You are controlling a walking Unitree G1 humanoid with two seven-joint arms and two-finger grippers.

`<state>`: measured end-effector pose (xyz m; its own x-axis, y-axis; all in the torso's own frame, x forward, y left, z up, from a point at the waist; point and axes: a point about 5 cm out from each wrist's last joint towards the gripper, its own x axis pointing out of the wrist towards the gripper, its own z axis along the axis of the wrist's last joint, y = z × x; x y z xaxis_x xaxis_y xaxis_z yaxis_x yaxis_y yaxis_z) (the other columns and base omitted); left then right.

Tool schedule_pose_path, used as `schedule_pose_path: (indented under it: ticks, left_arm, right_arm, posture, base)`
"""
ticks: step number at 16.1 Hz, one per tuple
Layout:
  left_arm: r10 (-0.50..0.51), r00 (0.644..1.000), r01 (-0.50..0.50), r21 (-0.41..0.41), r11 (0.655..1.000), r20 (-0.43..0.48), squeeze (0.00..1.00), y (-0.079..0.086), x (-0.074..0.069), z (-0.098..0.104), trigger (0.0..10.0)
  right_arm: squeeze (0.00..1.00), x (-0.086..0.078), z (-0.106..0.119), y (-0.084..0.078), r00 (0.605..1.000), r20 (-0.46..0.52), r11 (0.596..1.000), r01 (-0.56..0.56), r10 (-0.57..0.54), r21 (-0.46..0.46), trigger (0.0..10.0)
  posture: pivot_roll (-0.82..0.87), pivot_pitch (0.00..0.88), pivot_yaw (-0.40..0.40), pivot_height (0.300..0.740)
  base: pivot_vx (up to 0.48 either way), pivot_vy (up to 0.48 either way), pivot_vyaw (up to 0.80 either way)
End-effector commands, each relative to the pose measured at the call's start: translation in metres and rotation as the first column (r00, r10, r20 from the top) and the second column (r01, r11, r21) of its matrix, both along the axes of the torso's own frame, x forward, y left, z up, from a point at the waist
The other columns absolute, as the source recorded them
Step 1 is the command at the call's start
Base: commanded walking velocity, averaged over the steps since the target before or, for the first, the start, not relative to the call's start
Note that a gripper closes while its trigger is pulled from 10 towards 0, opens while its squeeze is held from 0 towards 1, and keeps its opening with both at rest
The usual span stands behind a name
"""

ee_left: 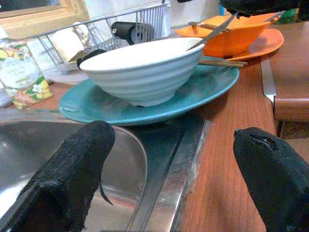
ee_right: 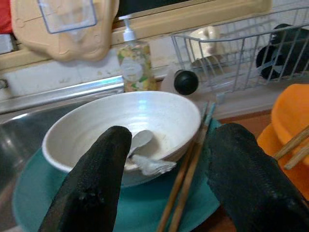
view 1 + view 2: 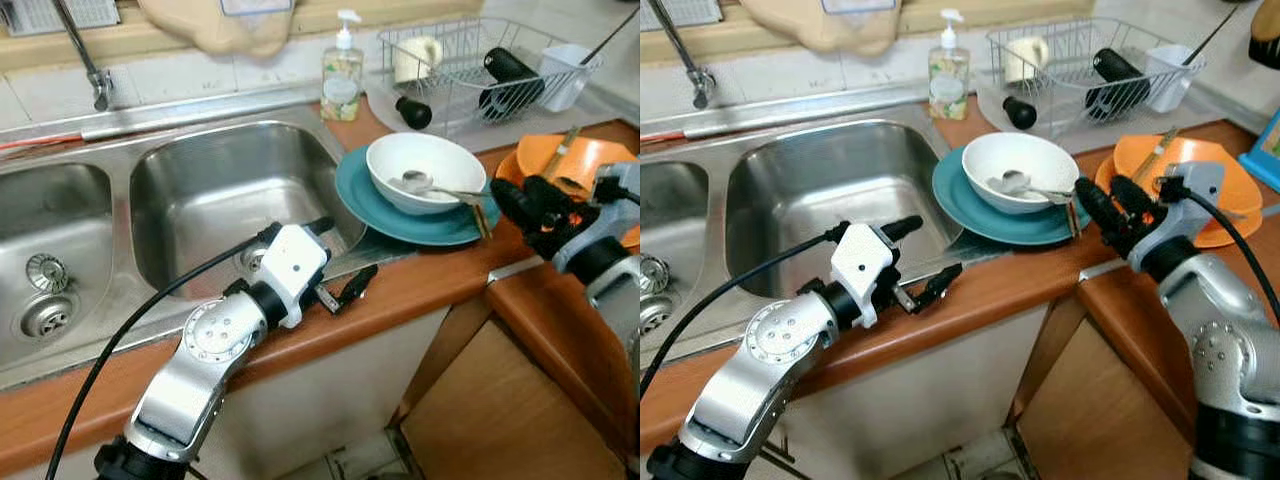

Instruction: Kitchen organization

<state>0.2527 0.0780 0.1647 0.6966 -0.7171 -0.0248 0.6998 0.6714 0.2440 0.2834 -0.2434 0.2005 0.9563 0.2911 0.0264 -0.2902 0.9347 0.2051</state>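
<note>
A white bowl point(image 3: 425, 170) with a metal spoon point(image 3: 415, 182) inside sits on a teal plate point(image 3: 400, 222) at the sink's right edge. Chopsticks point(image 3: 481, 216) lie on the plate's right side. My left gripper point(image 3: 345, 252) is open over the counter's front edge, just left of the plate, pointing at it; the left wrist view has the bowl point(image 1: 145, 72) straight ahead between the fingers. My right gripper point(image 3: 522, 198) is open to the right of the plate, facing the bowl point(image 2: 120, 125) and chopsticks point(image 2: 186, 181). Neither holds anything.
An orange bowl on an orange plate point(image 3: 580, 160), with chopsticks, lies behind the right gripper. A wire dish rack point(image 3: 480, 70) with cups and a black bottle stands at the back right. A soap bottle point(image 3: 342, 75) stands behind the double steel sink point(image 3: 220, 200).
</note>
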Motion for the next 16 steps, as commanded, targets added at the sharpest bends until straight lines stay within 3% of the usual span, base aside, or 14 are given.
schedule_pose_path:
  ticks: [1,3,4,5,7,16]
  left_arm:
    - [-0.04,0.999,0.04,-0.005,0.999,0.033,0.0,-0.003,-0.002,0.006,10.0]
    - [-0.039,0.999,0.04,-0.006,0.999,0.034,0.0,-0.003,-0.003,0.006,10.0]
    - [-0.04,0.999,0.04,-0.006,0.999,0.033,0.0,-0.003,-0.003,0.005,10.0]
    - [-0.042,0.999,0.042,-0.006,0.999,0.033,0.0,-0.003,-0.003,0.005,10.0]
    - [-0.044,0.998,0.044,-0.007,0.999,0.033,0.0,-0.003,-0.002,0.006,10.0]
    - [-0.057,0.998,0.057,-0.021,0.998,0.024,0.0,-0.003,-0.002,0.008,10.0]
  right_arm:
    - [0.0,0.003,0.001,0.0,1.0,0.013,1.0,0.01,-0.01,0.017,10.0]
    - [0.0,0.005,-0.001,0.0,1.0,0.015,1.0,-0.008,0.007,0.029,10.0]
    - [0.0,0.006,-0.003,0.002,0.999,0.011,0.999,-0.031,0.031,0.03,9.3]
    - [0.0,0.007,-0.005,0.004,0.999,0.007,0.998,-0.049,0.049,0.031,6.9]
    - [0.0,0.01,-0.011,0.007,0.997,-0.007,0.997,-0.075,0.076,0.028,0.0]
    - [0.0,0.016,-0.014,0.01,0.991,0.017,0.989,-0.133,0.133,0.068,0.0]
  posture:
    - [-0.16,0.0,0.017,0.74]
    - [-0.16,0.0,0.015,0.74]
    - [-0.16,0.0,0.014,0.74]
    - [-0.16,0.0,0.014,0.74]
    - [-0.16,0.0,0.014,0.74]
    - [-0.15,0.0,0.022,0.74]
  base:
    - [0.0,0.0,0.0]
    - [0.0,0.0,0.0]
    - [0.0,0.0,0.0]
    - [0.0,0.0,0.0]
    - [0.0,0.0,0.0]
    - [0.0,0.0,0.0]
